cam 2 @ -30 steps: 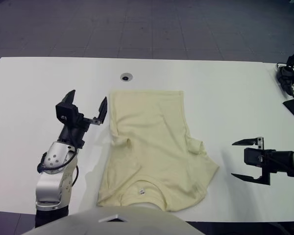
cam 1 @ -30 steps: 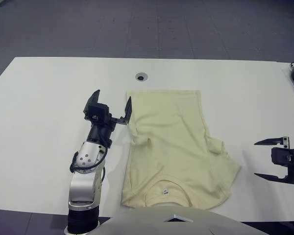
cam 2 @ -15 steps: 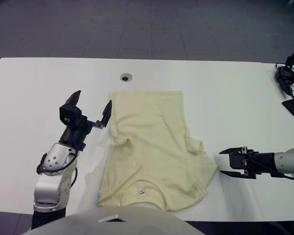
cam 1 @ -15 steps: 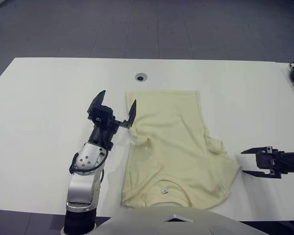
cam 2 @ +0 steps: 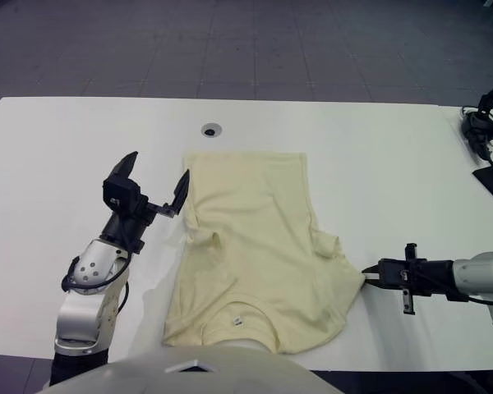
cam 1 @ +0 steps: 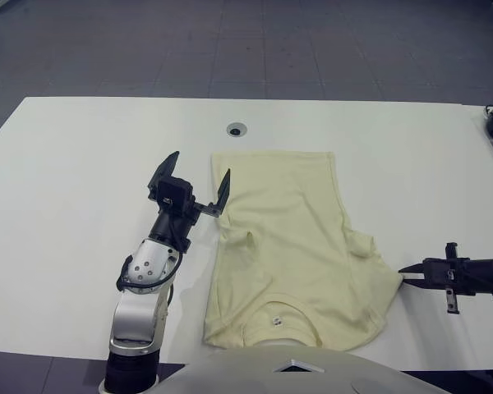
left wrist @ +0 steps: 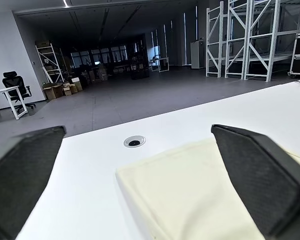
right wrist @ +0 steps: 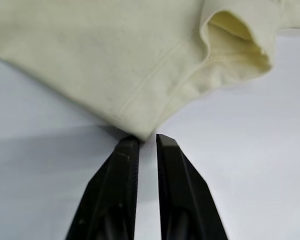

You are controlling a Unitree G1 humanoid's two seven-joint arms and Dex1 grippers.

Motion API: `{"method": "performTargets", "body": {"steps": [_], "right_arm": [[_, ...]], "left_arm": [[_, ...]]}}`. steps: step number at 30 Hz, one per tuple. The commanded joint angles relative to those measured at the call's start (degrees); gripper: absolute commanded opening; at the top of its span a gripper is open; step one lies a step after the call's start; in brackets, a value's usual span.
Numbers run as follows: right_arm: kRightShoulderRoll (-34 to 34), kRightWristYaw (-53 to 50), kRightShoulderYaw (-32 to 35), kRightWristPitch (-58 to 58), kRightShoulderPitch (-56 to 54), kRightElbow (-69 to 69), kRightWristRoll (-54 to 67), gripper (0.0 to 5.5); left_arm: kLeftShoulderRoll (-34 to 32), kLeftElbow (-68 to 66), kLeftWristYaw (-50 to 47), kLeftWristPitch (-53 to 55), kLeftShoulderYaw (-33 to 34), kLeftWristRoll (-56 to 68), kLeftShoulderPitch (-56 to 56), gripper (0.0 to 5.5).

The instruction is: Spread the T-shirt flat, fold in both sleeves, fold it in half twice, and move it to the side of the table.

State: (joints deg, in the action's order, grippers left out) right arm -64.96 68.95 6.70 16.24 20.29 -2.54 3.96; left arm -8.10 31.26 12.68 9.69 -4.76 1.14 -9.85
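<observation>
Cloth like this pale yellow knit cotton T-shirt [cam 1: 287, 246], lying on the white table [cam 1: 82, 164] with its collar toward the robot and its hem away, should prove light and limp. A pull at one point will likely crease it rather than shift it whole. The left gripper [cam 1: 200, 164] hovers just beside the shirt's left edge, fingers spread wide. The right gripper [cam 1: 404, 272] sits low at the shirt's right corner, fingers drawn to a narrow slit, tips touching the seamed edge; whether any cloth is caught I cannot tell. The rumpled right sleeve [cam 1: 363, 245] nearby offers its doubled hem as probably the firmest hold.
</observation>
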Motion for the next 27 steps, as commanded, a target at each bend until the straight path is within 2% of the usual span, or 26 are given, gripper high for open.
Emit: {"method": "performTargets", "body": {"steps": [1, 15, 27], "right_arm": [[0.71, 0.01, -2.53, -0.94, 1.55, -0.44, -1.64, 0.04], [-0.33, 0.68, -1.70, 0.06, 0.31, 0.55, -0.32, 0.04], [-0.55, 4.53, 2.82, -5.50, -2.96, 14.36, 12.99, 0.04]], "left_arm": [[-1.43, 0.05, -0.29, -0.14, -0.68, -2.21, 0.43, 5.40], [-2.50, -0.91, -0.89, -0.36, -1.73, -4.84, 1.06, 5.40], [-3.00, -3.56, -1.26, -0.24, -2.72, -8.40, 2.82, 5.40]]}}
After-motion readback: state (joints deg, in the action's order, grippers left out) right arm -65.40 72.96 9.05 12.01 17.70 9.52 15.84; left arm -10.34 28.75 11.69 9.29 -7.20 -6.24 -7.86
